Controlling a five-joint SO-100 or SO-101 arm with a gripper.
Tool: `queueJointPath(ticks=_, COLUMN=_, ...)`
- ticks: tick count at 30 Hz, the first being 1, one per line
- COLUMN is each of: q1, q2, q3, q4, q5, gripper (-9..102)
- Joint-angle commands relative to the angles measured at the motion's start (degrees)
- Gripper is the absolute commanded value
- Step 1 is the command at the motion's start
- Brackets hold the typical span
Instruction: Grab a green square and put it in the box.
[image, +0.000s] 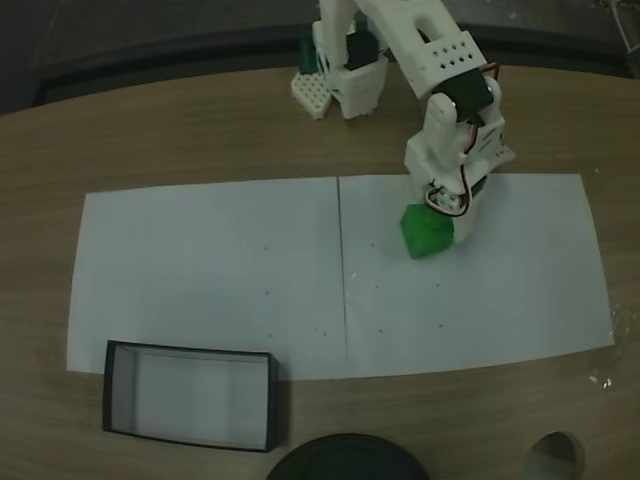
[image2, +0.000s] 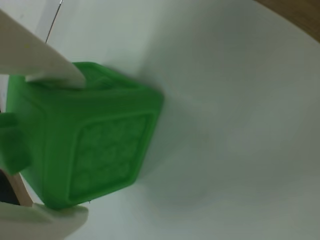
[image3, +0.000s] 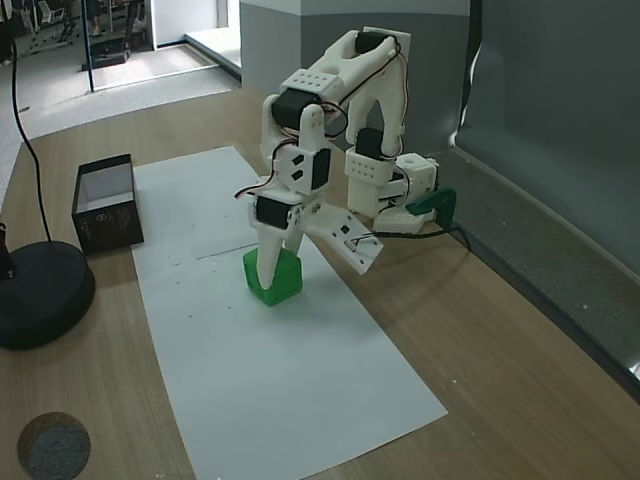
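In the wrist view the cube (image2: 95, 145) fills the left half, sitting on white paper (image2: 225, 125) between two white fingers (image2: 40, 60), one touching its upper edge and the other at its lower corner, so the jaws are spread about cube-wide around it; whether they press it I cannot tell. In both fixed views the gripper (image: 440, 222) (image3: 278, 272) stands down over the cube (image: 425, 233) (image3: 283, 280) on the paper, with the wrist camera's mount sticking out to the side. The box (image: 190, 395) (image3: 105, 205) rests well apart from it on the table (image: 200, 130) at the paper's edge, beside a dark round base (image3: 40, 295).
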Motion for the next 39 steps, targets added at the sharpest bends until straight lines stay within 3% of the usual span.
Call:
queueJointPath(ticks=1, q1=1.0, q2=0.1, q3=-0.5, q4=0.3, q5=0.6, gripper=8)
queueJointPath(ticks=5, q1=1.1, q2=0.3, q3=-4.3, q4=1.9, q5=0.4, gripper=8)
queueJointPath(ticks=9, q1=3.6, q2=0.3, q3=-15.4, q4=8.8, q5=0.1, gripper=8)
queueJointPath(ticks=18, q1=19.6, q2=0.1, q3=-46.5, q4=16.3, q5=0.0, gripper=8)
queueJointPath(ticks=23, q1=30.7, q2=-1.3, q3=-55.5, q4=11.9, q5=0.1, gripper=8)
queueJointPath(ticks=31, q1=42.5, q2=-11.0, q3=-55.5, q4=-1.8, q5=0.4, gripper=9)
queueJointPath(ticks=39, q1=46.2, q2=-24.6, q3=-55.6, q4=-10.5, q5=2.5, gripper=9)
